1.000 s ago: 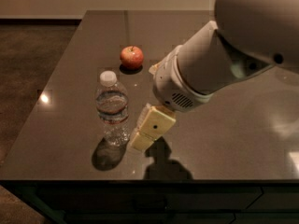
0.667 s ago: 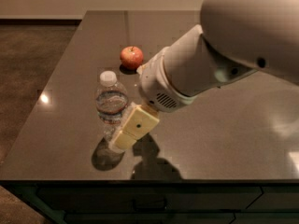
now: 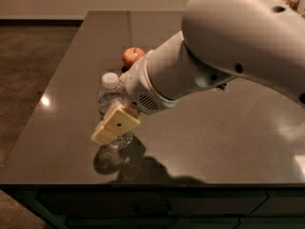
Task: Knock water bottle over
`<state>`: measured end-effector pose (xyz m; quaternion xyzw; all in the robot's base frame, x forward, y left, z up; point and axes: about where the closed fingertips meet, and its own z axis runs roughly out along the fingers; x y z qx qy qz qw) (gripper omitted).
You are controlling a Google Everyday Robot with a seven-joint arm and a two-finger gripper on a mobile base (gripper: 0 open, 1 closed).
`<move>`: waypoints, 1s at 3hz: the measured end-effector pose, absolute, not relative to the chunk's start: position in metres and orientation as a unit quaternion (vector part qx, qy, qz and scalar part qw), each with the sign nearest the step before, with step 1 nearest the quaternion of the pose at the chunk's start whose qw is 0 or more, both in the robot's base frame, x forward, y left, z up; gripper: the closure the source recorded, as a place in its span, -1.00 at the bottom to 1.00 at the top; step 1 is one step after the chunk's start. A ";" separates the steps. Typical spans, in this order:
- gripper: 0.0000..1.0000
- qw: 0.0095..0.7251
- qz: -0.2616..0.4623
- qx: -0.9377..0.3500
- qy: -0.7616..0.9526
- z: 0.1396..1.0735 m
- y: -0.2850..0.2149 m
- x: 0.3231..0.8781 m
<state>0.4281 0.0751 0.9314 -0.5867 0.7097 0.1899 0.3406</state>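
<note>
The water bottle (image 3: 110, 93) stands upright on the dark table (image 3: 200, 142) near its front left. It is clear ribbed plastic with a white cap. My gripper (image 3: 114, 124) with its cream-coloured fingers is right in front of the bottle's lower half, covering the label area and seemingly touching it. The white arm reaches in from the upper right and fills much of the view.
A red apple (image 3: 132, 57) sits on the table just behind the bottle, partly hidden by the arm. The table's front edge (image 3: 143, 184) lies close below the bottle, and its left edge is near.
The gripper has moved left, from beside the bottle's right side to in front of its lower half. The bottle still stands upright.
</note>
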 end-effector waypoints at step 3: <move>0.76 0.290 0.192 -0.594 0.726 0.944 0.075 0.450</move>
